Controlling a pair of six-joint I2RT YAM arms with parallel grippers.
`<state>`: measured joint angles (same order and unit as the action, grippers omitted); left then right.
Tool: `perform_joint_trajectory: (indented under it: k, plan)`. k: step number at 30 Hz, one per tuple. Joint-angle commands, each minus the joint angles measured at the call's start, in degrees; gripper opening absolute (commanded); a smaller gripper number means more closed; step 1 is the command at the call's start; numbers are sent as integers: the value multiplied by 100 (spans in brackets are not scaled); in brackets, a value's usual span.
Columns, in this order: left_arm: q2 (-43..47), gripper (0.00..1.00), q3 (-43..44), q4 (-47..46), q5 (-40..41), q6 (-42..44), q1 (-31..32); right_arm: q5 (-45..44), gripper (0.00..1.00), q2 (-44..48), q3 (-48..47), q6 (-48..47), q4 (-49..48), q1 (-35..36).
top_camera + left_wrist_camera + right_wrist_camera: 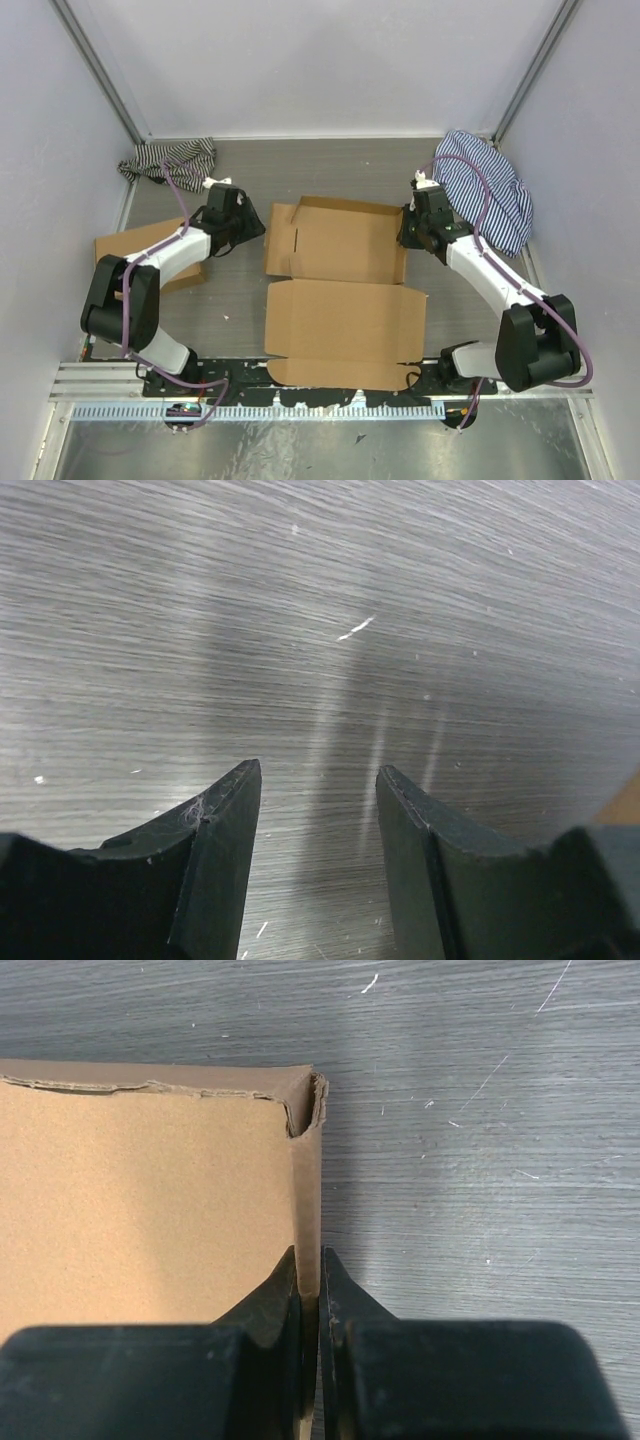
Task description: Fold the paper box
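The paper box (340, 290) is a brown die-cut cardboard sheet lying in the middle of the table, its far half forming a shallow tray and its near half lying flat. My right gripper (412, 232) is shut on the tray's raised right wall, which stands between its jaws in the right wrist view (308, 1260). My left gripper (245, 228) is open and empty just left of the box, apart from it. In the left wrist view the gripper (318, 780) hangs over bare table, with a sliver of cardboard (625, 800) at the right edge.
A second flat brown cardboard box (150, 252) lies at the left under the left arm. A striped cloth (170, 160) is bunched at the far left corner. A larger striped cloth (490, 190) lies at the far right. White walls close in three sides.
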<state>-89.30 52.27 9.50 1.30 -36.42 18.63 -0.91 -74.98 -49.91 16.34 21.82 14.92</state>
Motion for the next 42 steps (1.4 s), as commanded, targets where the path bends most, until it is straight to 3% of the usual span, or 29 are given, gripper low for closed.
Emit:
perform_joint_trajectory:
  k: [1, 8, 17, 31, 35, 42]
  plan:
    - [-57, 56, -433, -1108, -766, -162, -9, 143, 1, 60, -68, -52, -217, -7]
    - [397, 50, -936, -2007, -1808, -550, 76, 196, 1, -352, -217, 53, -240, 1]
    - [1091, 50, -1223, -2017, -1771, -664, 478, 271, 1, -833, -386, 53, -253, 5]
    - [295, 50, -847, -2189, -1696, -654, 999, 276, 1, -1005, -448, 36, -207, 183]
    - [161, 50, -454, -1555, -1302, -319, 1151, 123, 1, -1103, -485, 55, -183, 368]
    - [-364, 48, 745, 385, -82, 679, 1643, -57, 1, -1204, -609, 161, -143, 602]
